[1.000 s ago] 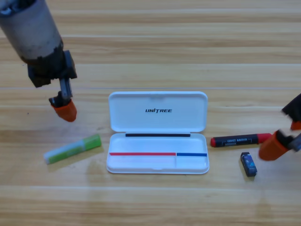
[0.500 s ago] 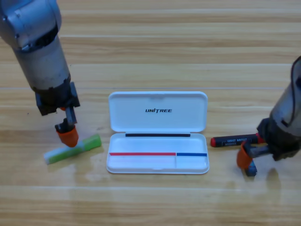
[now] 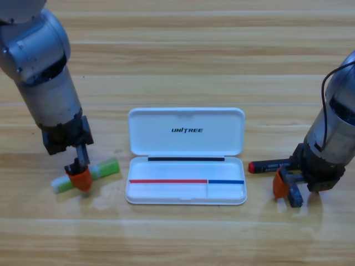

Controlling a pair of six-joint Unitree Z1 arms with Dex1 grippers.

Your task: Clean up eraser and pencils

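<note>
White case (image 3: 138,145) is seen at table centre, opened flat. Lid (image 3: 186,119) is laid toward the picture's top, tray (image 3: 166,194) toward the bottom, the two joined along a hinge line running left-right. Corners of both halves are rounded. Black "UNITREE" print (image 3: 187,131) is read upright on the lid's inner face, about mid-lid. Tray floor is split by a short divider into a wider left part and a narrower right part. Wooden table (image 3: 183,55) is made of light planks laid left-right, with grain lines and darker seams visible. A faint sheen is noted on the wood below the tray.
</note>
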